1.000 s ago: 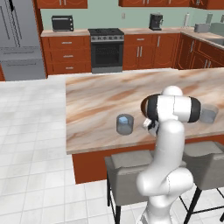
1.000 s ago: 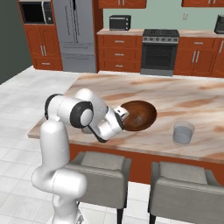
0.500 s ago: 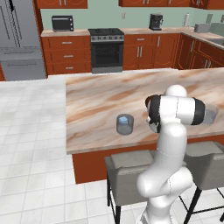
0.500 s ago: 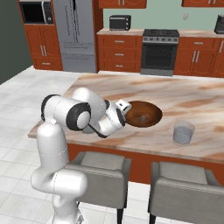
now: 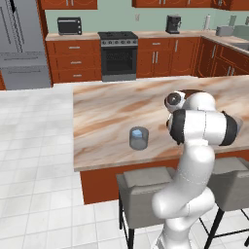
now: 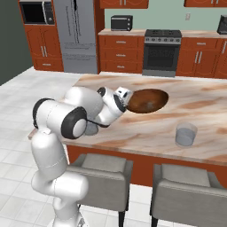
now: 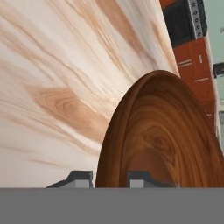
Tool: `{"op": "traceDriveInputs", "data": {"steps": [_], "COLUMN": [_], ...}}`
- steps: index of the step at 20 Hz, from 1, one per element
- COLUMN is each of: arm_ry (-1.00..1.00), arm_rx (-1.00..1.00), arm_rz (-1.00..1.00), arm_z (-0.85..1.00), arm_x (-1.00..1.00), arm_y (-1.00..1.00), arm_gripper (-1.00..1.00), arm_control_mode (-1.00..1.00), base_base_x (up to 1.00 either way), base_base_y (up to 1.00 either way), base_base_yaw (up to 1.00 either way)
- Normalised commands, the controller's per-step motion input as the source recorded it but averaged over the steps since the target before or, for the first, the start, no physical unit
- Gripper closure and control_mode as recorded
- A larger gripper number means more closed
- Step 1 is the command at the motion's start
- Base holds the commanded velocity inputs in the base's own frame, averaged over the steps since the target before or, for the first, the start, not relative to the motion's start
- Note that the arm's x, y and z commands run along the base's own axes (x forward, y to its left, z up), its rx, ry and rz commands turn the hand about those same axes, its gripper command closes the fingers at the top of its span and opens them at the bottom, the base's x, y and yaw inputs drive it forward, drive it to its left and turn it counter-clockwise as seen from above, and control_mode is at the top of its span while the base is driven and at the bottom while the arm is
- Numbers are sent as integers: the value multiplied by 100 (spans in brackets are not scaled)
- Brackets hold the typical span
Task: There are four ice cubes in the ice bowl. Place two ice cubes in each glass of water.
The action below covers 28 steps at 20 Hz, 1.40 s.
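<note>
Gripper (image 7: 108,178) at bowl (image 7: 162,135) rim – tips straddling the near edge (grip itself unclear), one glass (image 5: 138,138) holds ice (image 5: 138,133), other glass (image 6: 185,135) apart.

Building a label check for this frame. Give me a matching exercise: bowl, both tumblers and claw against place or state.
Things:
1. ice bowl
2. left tumbler
3. right tumbler
4. claw

Place or state:
A. fingertips apart, pointed at the bowl's rim
B. light-blue cube showing at its top
C. dark brown, no cube visible inside
D. stands to the right of the bowl, nothing touching it

Pairs: 1-C, 2-B, 3-D, 4-A
</note>
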Motion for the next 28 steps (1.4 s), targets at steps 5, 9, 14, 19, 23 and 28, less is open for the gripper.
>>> {"op": "traceDriveInputs", "data": {"steps": [5, 9, 14, 19, 23, 28], "arm_ry": [13, 1, 0, 0, -6, -13], "arm_rx": [0, 2, 0, 0, 2, 1], "arm_rz": [-5, -19, -22, -23, -18, -7], "arm_z": [74, 64, 67, 8, 0, 0], "arm_x": [-22, -56, -50, -52, -56, -56], "arm_y": [53, 89, 72, 47, 21, 6], "arm_gripper": [100, 100, 100, 100, 100, 100], "arm_control_mode": [-100, -100, -100, -100, -100, -100], "base_base_x": [0, 0, 0, 0, 0, 0], "base_base_y": [0, 0, 0, 0, 0, 0], "base_base_yaw": [0, 0, 0, 0, 0, 0]}}
